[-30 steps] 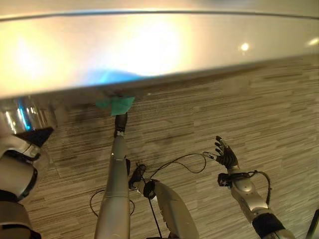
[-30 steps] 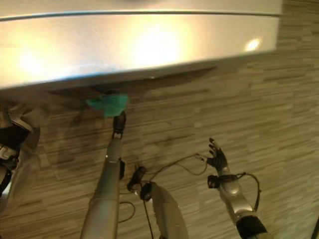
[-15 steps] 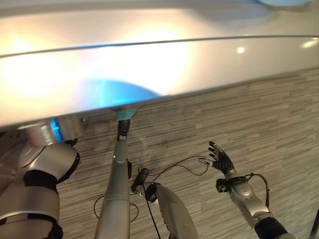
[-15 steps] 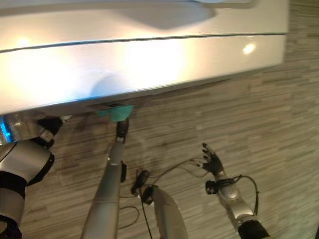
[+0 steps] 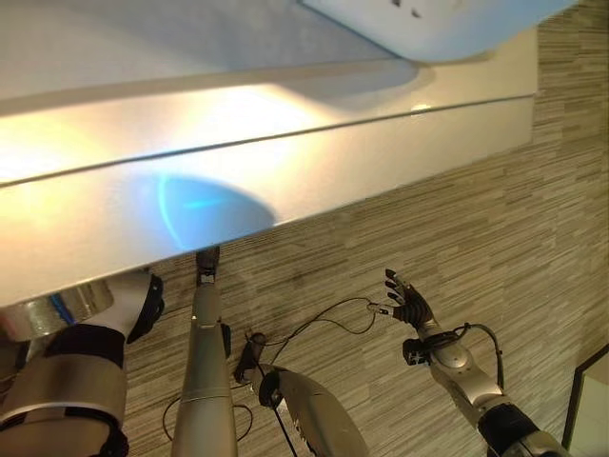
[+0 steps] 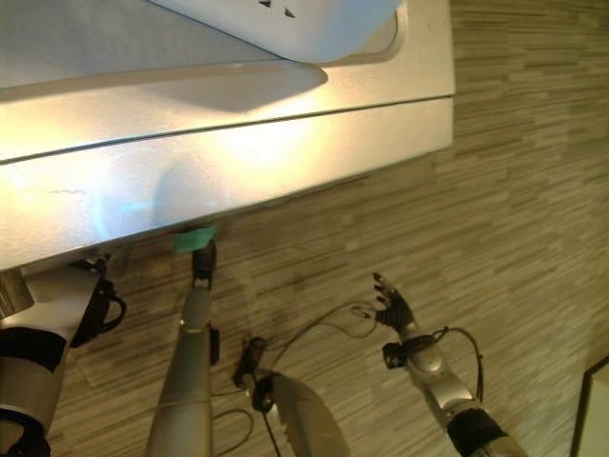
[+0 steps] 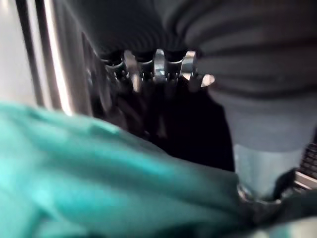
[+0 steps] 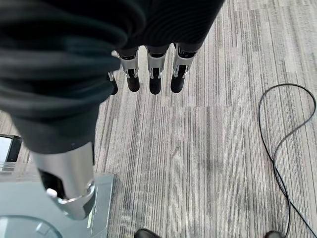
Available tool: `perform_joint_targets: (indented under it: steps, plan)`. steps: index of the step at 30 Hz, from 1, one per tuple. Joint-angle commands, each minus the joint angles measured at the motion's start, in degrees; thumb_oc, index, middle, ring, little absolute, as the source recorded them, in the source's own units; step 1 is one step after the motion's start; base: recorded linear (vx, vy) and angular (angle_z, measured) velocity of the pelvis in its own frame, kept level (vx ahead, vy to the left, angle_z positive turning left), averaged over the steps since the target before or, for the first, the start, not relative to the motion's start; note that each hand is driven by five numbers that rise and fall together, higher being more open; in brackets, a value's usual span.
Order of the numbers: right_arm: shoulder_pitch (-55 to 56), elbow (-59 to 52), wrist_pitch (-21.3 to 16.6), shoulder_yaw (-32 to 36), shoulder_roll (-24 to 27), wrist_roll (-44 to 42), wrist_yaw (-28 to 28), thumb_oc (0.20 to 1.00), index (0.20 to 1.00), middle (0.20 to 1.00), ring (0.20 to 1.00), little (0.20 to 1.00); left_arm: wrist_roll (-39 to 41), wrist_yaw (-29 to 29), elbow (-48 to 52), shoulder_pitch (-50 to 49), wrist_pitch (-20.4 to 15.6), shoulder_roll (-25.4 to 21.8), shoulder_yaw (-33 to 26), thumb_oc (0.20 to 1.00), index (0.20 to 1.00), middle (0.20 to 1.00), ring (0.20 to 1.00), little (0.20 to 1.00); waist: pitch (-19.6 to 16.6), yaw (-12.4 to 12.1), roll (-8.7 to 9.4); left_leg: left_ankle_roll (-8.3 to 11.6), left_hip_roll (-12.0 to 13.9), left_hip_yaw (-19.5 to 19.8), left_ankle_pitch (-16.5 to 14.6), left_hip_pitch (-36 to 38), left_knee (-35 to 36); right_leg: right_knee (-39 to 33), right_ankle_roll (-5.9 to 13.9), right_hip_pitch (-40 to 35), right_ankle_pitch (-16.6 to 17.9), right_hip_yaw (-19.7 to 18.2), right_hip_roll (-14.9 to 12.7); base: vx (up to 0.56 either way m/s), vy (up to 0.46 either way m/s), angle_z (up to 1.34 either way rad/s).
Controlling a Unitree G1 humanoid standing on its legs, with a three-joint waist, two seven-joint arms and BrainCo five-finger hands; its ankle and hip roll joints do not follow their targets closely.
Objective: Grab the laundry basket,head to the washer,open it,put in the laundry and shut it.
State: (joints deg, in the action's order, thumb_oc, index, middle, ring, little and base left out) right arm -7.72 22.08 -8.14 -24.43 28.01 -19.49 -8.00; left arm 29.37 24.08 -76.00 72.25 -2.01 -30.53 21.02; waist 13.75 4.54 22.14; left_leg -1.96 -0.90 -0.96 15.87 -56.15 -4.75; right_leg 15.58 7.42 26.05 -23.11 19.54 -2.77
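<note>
Reaches with the left hand (image 7: 154, 62) under the front edge of the washer (image 5: 285, 162), at about 9 o'clock in the eye views, into a dark opening with a bright metal rim. Cannot tell from the wrist view whether the fingers (image 7: 141, 67) grip anything: seen only as a row above the teal cloth (image 7: 99, 173), which spreads close under them and up against the thumb. Shows a corner of that cloth at the washer's edge too, just past the wrist, at 9 o'clock in the right eye view. Holds the right hand (image 5: 407, 303) empty at 4 o'clock, fingers spread and relaxed, well apart from the washer and above the striped floor (image 5: 495, 209). Looks to be mid-load, judging by this: walk done, washer reached and apparently opened, cloth at or in the opening. Leaves, most likely, letting go of the cloth, pulling the arm out and shutting the door. Has a white basket (image 5: 428, 19) on the washer's top at 1 o'clock and a dark-framed panel (image 5: 592, 405) at 4 o'clock, neither in the way. Risks cloth hanging over the rim and jamming the door.
</note>
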Motion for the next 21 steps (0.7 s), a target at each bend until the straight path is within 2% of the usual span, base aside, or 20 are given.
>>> perform_joint_targets:
  steps: [1,4,5,6,7,11,13,15,21]
  plan:
    - [3.3,1.3,-0.4,2.2,1.6,-0.2,-2.2,1.0,1.0,1.0,1.0,1.0,5.0,2.8,4.7,6.7,-6.1,0.0,-3.2,1.0,1.0,1.0,1.0,1.0,-1.9,2.5,-4.88,0.86,-1.0,0.4,-14.0,0.4,-4.8,-10.6,4.09,-5.2,26.8,-2.2,-5.3,0.0,0.0,0.0]
    - [3.3,0.7,-0.2,2.9,1.3,-0.6,-3.0,1.0,1.0,1.0,1.0,1.0,9.5,4.0,13.1,3.8,-9.5,2.2,-4.3,1.0,1.0,1.0,1.0,1.0,-1.1,1.4,-5.46,0.76,-1.7,0.4,-14.0,0.6,-4.7,-10.7,3.86,-5.6,26.3,-1.8,-5.4,0.0,0.007,0.03]
    - [3.4,0.7,-0.2,2.9,1.4,-0.6,-3.0,1.0,1.0,1.0,1.0,1.0,9.5,4.2,13.5,3.5,-9.4,2.3,-4.3,1.0,1.0,1.0,1.0,1.0,-1.1,1.4,-5.53,0.76,-1.7,0.4,-14.0,0.7,-4.7,-10.7,3.86,-5.7,26.3,-1.8,-5.3,0.01,0.014,0.1]
    - [3.6,0.1,0.2,4.0,0.9,-0.6,-3.6,1.0,1.0,1.0,1.0,1.0,14.2,4.7,25.7,-1.5,-13.4,3.7,-4.9,1.0,1.0,1.0,1.0,1.0,-0.3,0.0,-6.19,0.67,-2.3,0.6,-13.8,0.7,-4.5,-10.8,3.6,-6.1,25.4,-1.3,-5.3,0.01,0.009,0.13]
    - [3.7,0.1,0.2,4.0,1.0,-0.6,-3.6,1.0,1.0,1.0,1.0,1.0,14.1,4.9,26.1,-1.9,-13.3,3.8,-4.9,1.0,1.0,1.0,1.0,1.0,-0.3,0.0,-6.21,0.67,-2.3,0.6,-13.8,0.8,-4.5,-10.8,3.59,-6.1,25.4,-1.3,-5.3,0.01,0.013,0.15]
    - [4.5,-0.5,0.8,5.5,0.3,-0.2,-4.7,1.0,1.0,1.0,1.0,1.0,16.4,6.0,42.7,-10.1,-16.6,4.8,-5.5,1.0,1.0,1.0,1.0,1.0,0.7,-1.8,-7.19,0.57,-3.1,0.6,-13.4,1.1,-4.1,-10.9,3.28,-6.5,24.4,-0.6,-5.3,0.0,0.014,0.08]
    - [5.0,-0.8,0.9,5.9,0.1,-0.1,-4.9,1.0,1.0,1.0,1.0,1.0,16.2,6.5,47.2,-12.4,-17.1,5.2,-5.7,1.0,1.0,1.0,1.0,1.0,0.7,-2.2,-7.41,0.57,-3.2,0.6,-13.3,1.2,-4.0,-10.8,3.16,-6.7,24.1,-0.4,-5.3,0.0,0.01,0.08]
    - [5.6,-2.0,1.1,6.7,0.0,0.4,-5.5,1.0,1.0,1.0,1.0,1.0,15.3,6.3,55.9,-17.2,-17.5,6.2,-5.0,1.0,1.0,1.0,1.0,1.0,1.1,-3.2,-7.8,0.5,-3.7,0.6,-13.1,1.4,-3.9,-10.7,2.93,-6.8,23.5,0.2,-5.3,0.0,0.011,0.05]
    - [6.5,-4.0,1.4,8.1,0.2,0.7,-6.1,1.0,1.0,1.0,1.0,1.0,15.0,4.5,65.9,-25.5,-17.8,6.2,-3.4,1.0,1.0,1.0,1.0,1.0,1.6,-4.0,-8.46,0.35,-3.7,0.5,-13.0,1.7,-4.1,-10.4,2.44,-6.9,22.6,0.4,-5.4,0.0,0.008,0.03]
